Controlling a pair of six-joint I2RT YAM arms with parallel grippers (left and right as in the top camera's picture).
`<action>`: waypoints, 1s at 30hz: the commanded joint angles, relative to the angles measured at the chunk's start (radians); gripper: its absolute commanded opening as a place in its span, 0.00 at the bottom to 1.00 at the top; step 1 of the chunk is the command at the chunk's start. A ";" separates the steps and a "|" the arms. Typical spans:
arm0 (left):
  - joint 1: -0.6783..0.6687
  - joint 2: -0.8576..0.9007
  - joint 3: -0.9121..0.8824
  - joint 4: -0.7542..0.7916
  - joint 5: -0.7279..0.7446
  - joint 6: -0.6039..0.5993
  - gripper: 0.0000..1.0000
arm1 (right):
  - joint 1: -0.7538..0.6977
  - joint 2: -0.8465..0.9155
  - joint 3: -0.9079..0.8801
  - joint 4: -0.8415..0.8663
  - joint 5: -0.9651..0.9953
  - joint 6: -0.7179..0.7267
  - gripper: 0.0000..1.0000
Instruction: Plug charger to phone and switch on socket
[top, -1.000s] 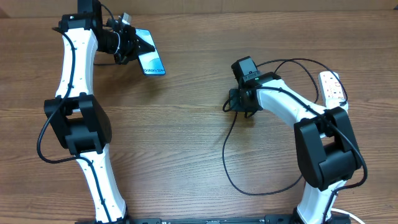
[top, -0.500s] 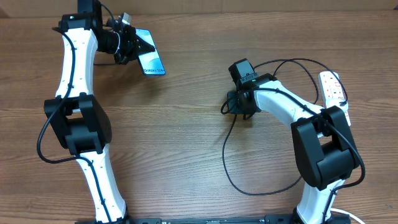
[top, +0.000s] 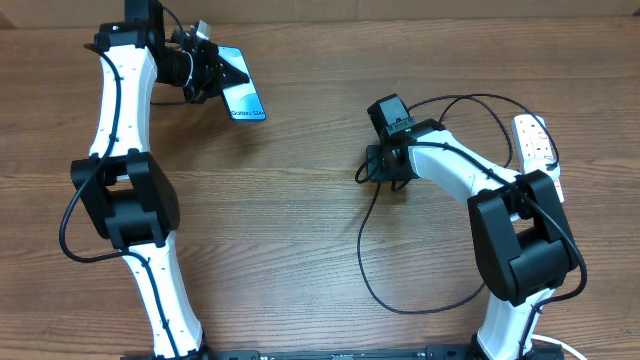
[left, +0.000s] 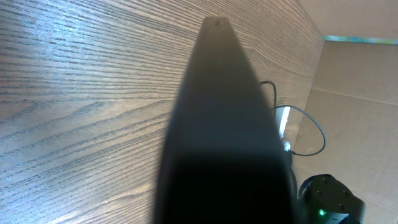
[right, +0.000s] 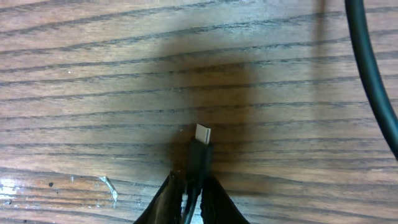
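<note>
The phone (top: 245, 100), its cyan screen up, is held off the table at the far left, and my left gripper (top: 218, 74) is shut on the middle of its left side. In the left wrist view the phone (left: 217, 124) is a dark wedge that hides the fingers. The charger (top: 364, 250) is a thin black cable looping across the right half of the table. My right gripper (right: 191, 186) is shut on the charger's black plug (right: 199, 155), just above the wood, and the metal tip (right: 203, 132) sticks out ahead. The white socket (top: 535, 140) lies at the far right edge.
Another strand of the black cable (right: 372, 68) crosses the right side of the right wrist view. A cardboard wall (left: 354, 93) stands beyond the table's far edge. The right arm's dark wrist with a green light (left: 326, 199) shows low in the left wrist view.
My right gripper's fingers have closed in on the charger plug, and the right wrist has shifted slightly down. The left arm and the phone have not moved.
</note>
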 joint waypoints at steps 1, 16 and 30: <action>-0.007 -0.017 0.010 0.004 0.024 0.015 0.04 | 0.004 0.012 -0.015 0.003 0.018 -0.003 0.13; -0.007 -0.017 0.010 0.004 0.024 0.014 0.04 | -0.018 0.012 -0.018 0.024 0.020 0.000 0.04; -0.007 -0.017 0.010 0.154 0.423 -0.011 0.04 | -0.091 -0.088 0.074 -0.002 -0.817 -0.103 0.04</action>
